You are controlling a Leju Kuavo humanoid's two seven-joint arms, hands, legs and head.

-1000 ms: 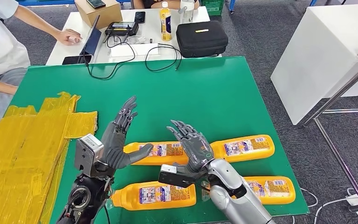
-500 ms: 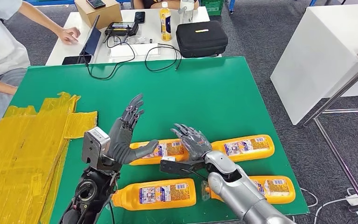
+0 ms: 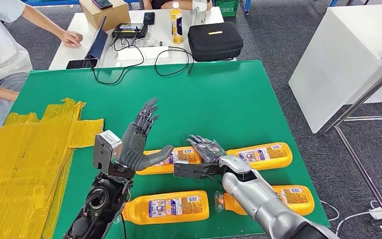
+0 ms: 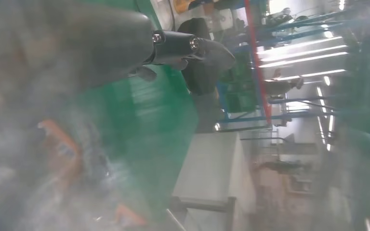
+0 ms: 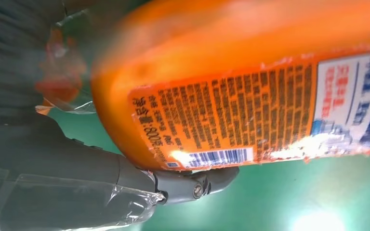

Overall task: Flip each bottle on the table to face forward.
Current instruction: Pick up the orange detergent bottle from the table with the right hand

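Green desk [image 3: 219, 89] with bottles and yellow sheets

Four orange bottles [image 3: 166, 207] lie on their sides along the near edge; crumpled yellow sheets [image 3: 25, 149] cover the left side.

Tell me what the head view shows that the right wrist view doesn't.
Head view alone: four orange bottles lying on the green table, yellow sheeting, the raised left hand, a seated person, and a white table with a black case. Right wrist view alone: the bottle's fine print and barcode. Both: the right hand at the back-left bottle on green.
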